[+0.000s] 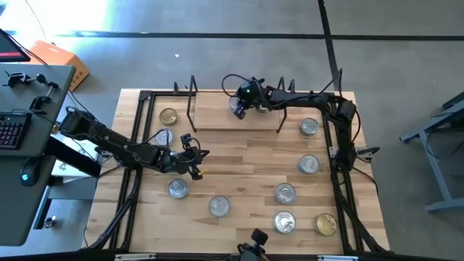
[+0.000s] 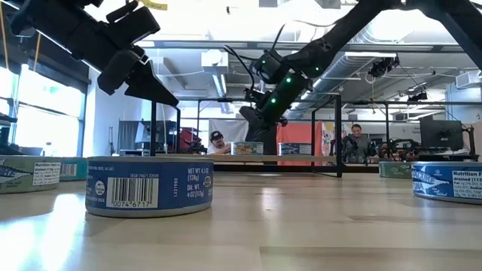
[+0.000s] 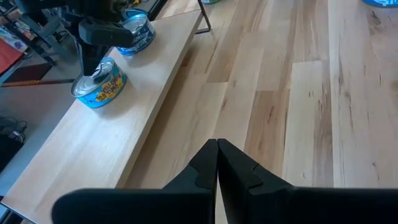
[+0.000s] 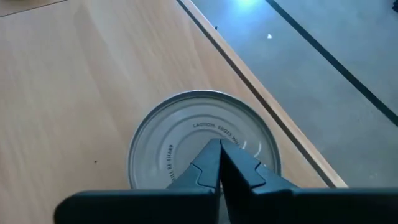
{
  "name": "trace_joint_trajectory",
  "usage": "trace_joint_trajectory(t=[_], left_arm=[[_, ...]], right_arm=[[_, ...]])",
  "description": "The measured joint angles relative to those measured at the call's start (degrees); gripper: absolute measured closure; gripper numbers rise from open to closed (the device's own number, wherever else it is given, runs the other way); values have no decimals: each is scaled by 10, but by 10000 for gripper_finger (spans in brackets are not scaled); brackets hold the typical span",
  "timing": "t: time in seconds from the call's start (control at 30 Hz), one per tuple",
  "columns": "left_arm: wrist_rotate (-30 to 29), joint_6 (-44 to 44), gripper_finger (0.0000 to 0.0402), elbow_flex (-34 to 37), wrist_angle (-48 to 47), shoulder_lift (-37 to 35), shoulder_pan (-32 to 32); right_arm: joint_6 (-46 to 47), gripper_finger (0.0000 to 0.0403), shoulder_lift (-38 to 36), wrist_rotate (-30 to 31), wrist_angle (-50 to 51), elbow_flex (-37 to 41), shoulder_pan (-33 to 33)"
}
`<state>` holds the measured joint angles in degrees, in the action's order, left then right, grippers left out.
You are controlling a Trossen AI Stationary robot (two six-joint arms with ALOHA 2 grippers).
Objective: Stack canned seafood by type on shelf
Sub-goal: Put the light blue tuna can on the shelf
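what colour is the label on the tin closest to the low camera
Dark blue with a white barcode panel, on the near tin; low view shows it best.

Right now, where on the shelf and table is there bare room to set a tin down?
The shelf is bare from its left upright to the right gripper, shut above a tin. The table's middle is bare, right of the shut left gripper. Tins crowd the near edge and right side.
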<state>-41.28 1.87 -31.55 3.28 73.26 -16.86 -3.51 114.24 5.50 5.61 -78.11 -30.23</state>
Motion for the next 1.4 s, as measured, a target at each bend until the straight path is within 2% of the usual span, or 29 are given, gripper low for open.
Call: trace_joint_trajectory(t=[0.13, 0.4, 0.6, 0.9, 1.23, 1.3, 1.4], left_arm=[[0, 0, 399, 0, 0, 0, 0], [-1, -12, 399, 0, 26, 0, -2], [-1, -63, 399, 0, 72, 0, 16], [-1, -66, 399, 0, 78, 0, 23], [-1, -66, 399, 0, 78, 0, 23], [0, -65, 399, 0, 78, 0, 23], [0, -65, 399, 0, 77, 0, 22]], right_arm=[[-13, 402, -7, -1, 10, 0, 4], [-41, 402, -32, -37, 152, -66, 37], [-30, 402, -31, -30, 140, -38, 25], [-29, 402, -31, -29, 68, 20, 9], [-48, 402, -31, -29, 39, 19, 6], [-54, 402, -33, -27, 92, 2, 10], [-45, 402, -41, -25, 242, -40, 19]])
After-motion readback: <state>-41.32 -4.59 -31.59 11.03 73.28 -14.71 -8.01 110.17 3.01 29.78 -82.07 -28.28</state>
